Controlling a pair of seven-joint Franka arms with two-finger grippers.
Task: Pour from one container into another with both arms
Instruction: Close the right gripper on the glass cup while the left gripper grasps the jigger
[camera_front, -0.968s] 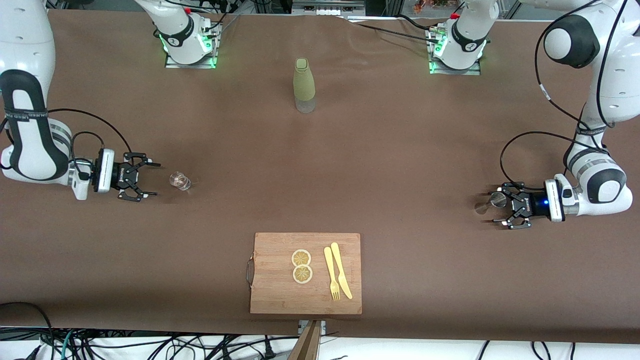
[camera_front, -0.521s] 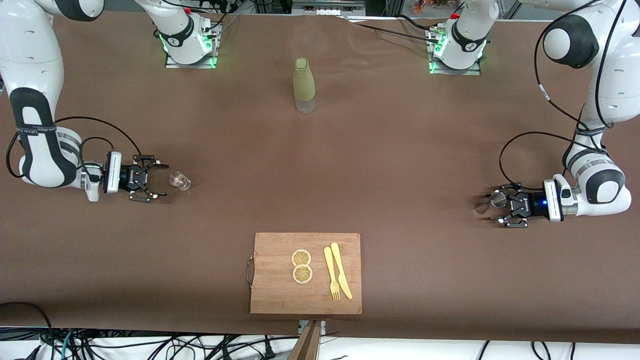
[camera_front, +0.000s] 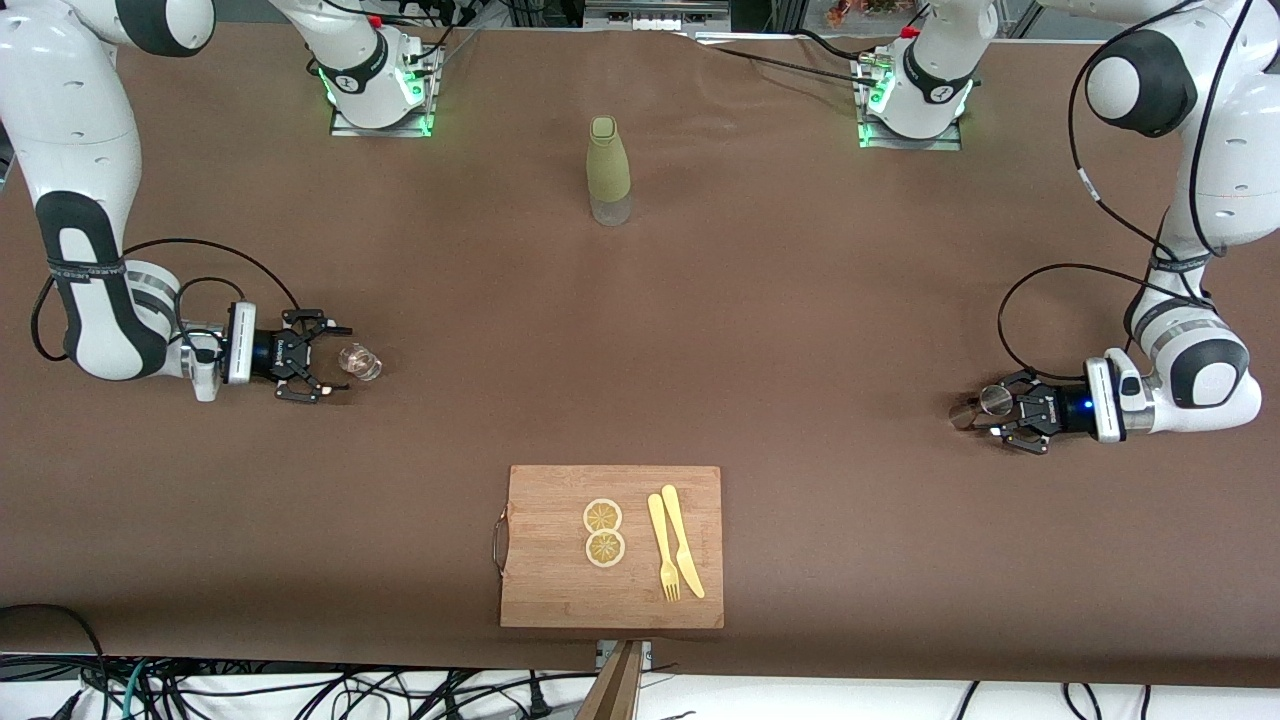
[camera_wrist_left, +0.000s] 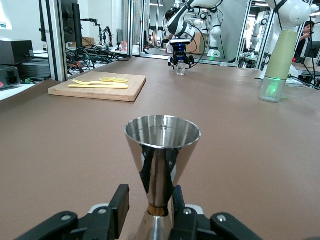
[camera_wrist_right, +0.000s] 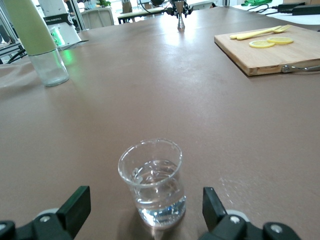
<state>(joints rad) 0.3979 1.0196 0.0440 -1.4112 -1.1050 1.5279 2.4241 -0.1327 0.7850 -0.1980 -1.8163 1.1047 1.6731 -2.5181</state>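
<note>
At the right arm's end of the counter (camera_front: 800, 330), the right end effector (camera_front: 322, 356) sits low with its fingers (camera_wrist_right: 75, 207) wide apart, one on each side of the little glass cup (camera_front: 359, 361). They are not touching it. The cup stands upright with some clear water in it, so I think it must be squeezed gently and kept level so nothing spills.

At the left arm's end, the left end effector (camera_front: 1003, 417) is closing its fingers (camera_wrist_left: 120, 202) around the thin middle of the steel jigger (camera_front: 985, 403). Holding the middle likely keeps the top cup open for pouring.

Between the arms, a green bottle (camera_front: 607, 170) stands nearer the arm bases. A wooden cutting board (camera_front: 560, 590) lies nearer the front camera, with two lemon slices (camera_front: 603, 532), a yellow fork (camera_front: 662, 547) and a yellow knife (camera_front: 682, 540).
</note>
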